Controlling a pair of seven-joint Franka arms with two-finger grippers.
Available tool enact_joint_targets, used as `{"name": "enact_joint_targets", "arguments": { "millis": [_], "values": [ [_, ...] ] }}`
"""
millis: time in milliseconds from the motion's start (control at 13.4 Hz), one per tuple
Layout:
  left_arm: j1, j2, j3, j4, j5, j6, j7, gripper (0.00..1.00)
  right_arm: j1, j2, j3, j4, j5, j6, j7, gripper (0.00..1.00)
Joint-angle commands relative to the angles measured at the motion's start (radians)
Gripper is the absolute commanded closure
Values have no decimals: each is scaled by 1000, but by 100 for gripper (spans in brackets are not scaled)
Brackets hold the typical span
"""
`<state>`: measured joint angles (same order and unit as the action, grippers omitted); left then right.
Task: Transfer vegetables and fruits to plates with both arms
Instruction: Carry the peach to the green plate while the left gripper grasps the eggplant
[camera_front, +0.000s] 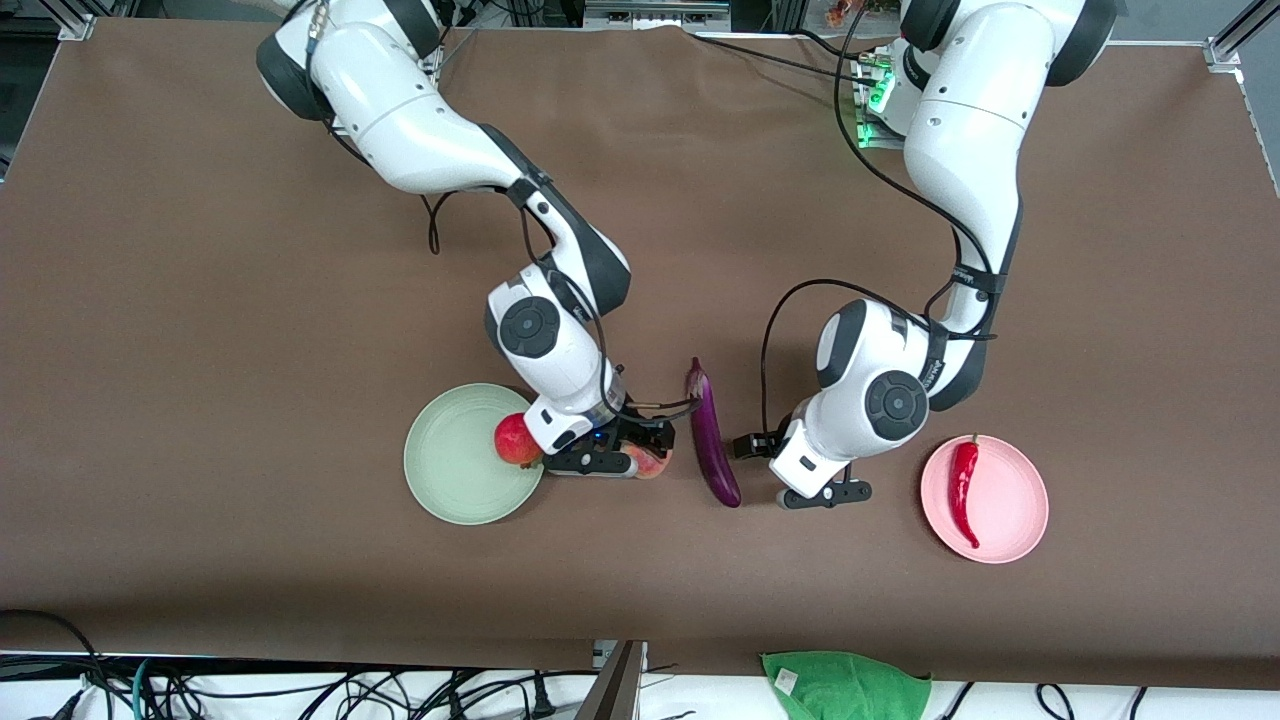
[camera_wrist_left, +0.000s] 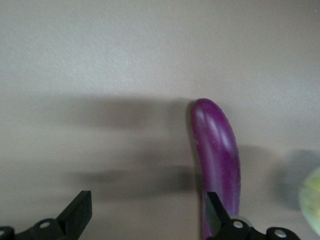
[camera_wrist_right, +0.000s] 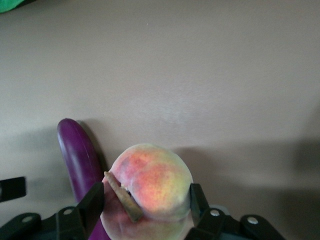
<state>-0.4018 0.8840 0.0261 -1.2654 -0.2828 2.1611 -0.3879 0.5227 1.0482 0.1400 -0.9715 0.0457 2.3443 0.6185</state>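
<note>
The table (camera_front: 200, 300) is covered in brown; a green cloth (camera_front: 845, 685) lies at its edge nearest the front camera. The eggplant (camera_front: 714, 440) lies on the table between the two grippers, stem cap pointing toward the robot bases. The chili pepper (camera_front: 965, 490) is seen lying on the pink plate (camera_front: 1025, 500) toward the left arm's end. The red pomegranate (camera_front: 513, 438) rests on the green plate (camera_front: 450, 470), at the rim nearest the right gripper, partly covered by that arm's wrist.

The right gripper (camera_front: 640, 455) is above the table just beside the green plate, with its fingers (camera_wrist_right: 92, 202) set on either side of the peach (camera_wrist_right: 152, 182); the peach is grasped or at least bracketed closely, with both pads against its skin in the right wrist view. In the front view only a sliver of the peach (camera_front: 650, 462) is seen under the gripper body. The right wrist view alone shows the peach's crease and a brown stem-like strip on it, with the eggplant (camera_wrist_right: 77, 155) close beside.

The left gripper (camera_front: 825, 492) is held low over bare table between the eggplant and the pink plate, jaws spread wide and empty. In the left wrist view the eggplant (camera_wrist_left: 217, 155) is seen just beside one fingertip (camera_wrist_left: 215, 212), its lower end cut off by the frame; whether it is touched cannot be told. A pale rounded edge at that view's border is too little seen to identify
</note>
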Motion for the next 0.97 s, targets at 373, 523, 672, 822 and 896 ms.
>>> {"name": "enact_joint_targets", "arguments": {
  "millis": [373, 523, 672, 822, 896],
  "values": [
    [-133, 55, 20, -14, -10, 109, -150, 0, -263, -172, 38, -41, 45, -477, -567, 100],
    [-150, 67, 23, -15, 33, 144, -152, 12, -315, -169, 38, -76, 72, -478, -701, 97],
    [-149, 66, 23, -14, 40, 143, -158, 72, -355, -163, 38, -122, 112, -430, -776, 80],
    [-140, 59, 26, -12, 40, 134, -161, 100, -363, -149, 36, -131, 117, -421, -815, 1],
    [-124, 50, 29, -8, 43, 128, -155, 100, -365, -151, 36, -130, 117, -434, -812, 0]
  ]
}}
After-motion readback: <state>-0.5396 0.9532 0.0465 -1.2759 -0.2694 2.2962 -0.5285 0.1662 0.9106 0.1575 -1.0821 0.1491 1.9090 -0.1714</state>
